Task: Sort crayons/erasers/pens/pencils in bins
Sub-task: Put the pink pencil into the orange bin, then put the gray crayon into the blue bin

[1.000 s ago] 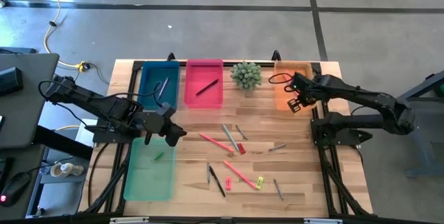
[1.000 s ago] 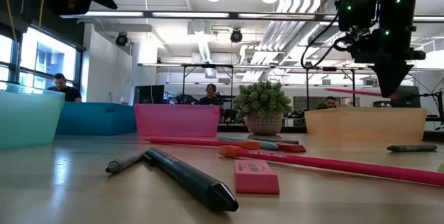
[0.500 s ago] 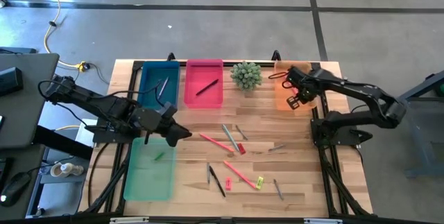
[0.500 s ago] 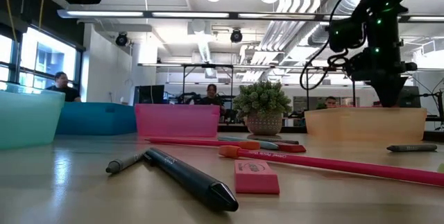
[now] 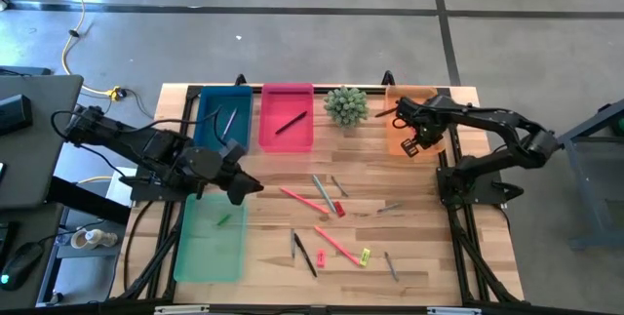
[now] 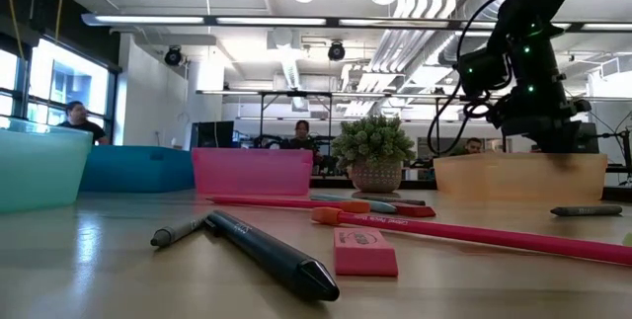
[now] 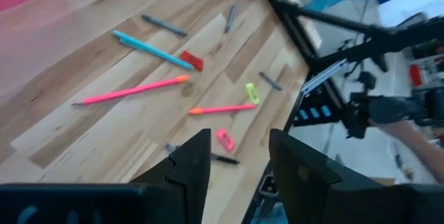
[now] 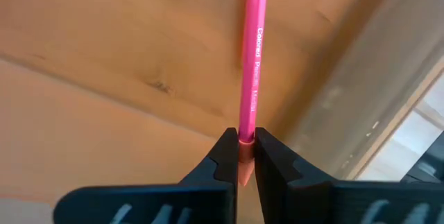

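- Lowering into the orange bin (image 5: pixel 394 137) at the far right: right gripper (image 5: pixel 409 142) has dropped from above the rim a second ago to inside it, jaws clamped narrow on a pink pencil (image 8: pixel 251 57). Release looks imminent, so that's one more stick sorted.
- Left gripper (image 5: pixel 242 183) has risen slightly, now hanging between the teal-blue bin (image 5: pixel 207 135) and the pale-green bin (image 5: pixel 213 252); fingers (image 7: pixel 191 161) part-open, nothing held.
- Pale-green bin, near left: one small green piece, likely the green eraser (image 5: pixel 223 220).
- Teal-blue bin, far left: one thin grey stick.
- Pink bin (image 5: pixel 271 141): one dark pen.
- Table (image 5: pixel 429 247) unchanged: long pink pencils, dark pens, grey crayons loose at centre.
- Erasers still out: pink-red one (image 6: pixel 364 251) near, yellow one (image 5: pixel 366 255) just right of it.
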Robot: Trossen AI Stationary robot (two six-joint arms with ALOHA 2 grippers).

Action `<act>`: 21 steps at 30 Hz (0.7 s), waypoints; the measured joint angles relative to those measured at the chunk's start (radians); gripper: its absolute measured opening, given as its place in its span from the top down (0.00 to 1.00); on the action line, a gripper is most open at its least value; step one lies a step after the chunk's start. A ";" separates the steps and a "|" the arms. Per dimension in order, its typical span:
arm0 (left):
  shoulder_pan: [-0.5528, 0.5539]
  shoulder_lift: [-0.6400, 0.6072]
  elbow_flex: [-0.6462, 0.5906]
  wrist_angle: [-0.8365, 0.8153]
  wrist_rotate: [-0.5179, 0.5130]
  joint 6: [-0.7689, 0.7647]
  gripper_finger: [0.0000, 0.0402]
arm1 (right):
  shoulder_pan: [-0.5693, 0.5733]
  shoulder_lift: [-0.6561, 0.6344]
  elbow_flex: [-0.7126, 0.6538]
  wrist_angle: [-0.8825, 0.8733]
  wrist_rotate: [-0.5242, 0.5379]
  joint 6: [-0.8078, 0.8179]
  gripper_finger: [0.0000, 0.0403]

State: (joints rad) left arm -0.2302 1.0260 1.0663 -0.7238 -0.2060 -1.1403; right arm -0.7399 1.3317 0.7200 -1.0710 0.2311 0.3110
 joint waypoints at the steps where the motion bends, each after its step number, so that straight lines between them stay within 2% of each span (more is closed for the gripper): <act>1: 0.000 0.008 0.013 -0.011 0.004 0.000 0.67 | 0.000 0.003 0.000 0.000 0.000 0.001 0.97; 7: -0.020 0.078 0.057 -0.065 0.020 0.002 0.67 | 0.000 0.004 0.000 0.000 0.001 0.001 0.86; 13: -0.055 0.154 0.057 -0.088 0.022 -0.092 0.67 | 0.000 0.003 0.018 -0.002 0.001 0.002 0.72; 21: -0.089 0.220 0.057 -0.096 0.022 -0.158 0.67 | 0.000 0.003 0.132 -0.028 0.001 -0.001 0.69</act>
State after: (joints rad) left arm -0.3197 1.2460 1.1233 -0.8200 -0.1837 -1.2981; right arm -0.7395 1.3342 0.8517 -1.0993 0.2325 0.3103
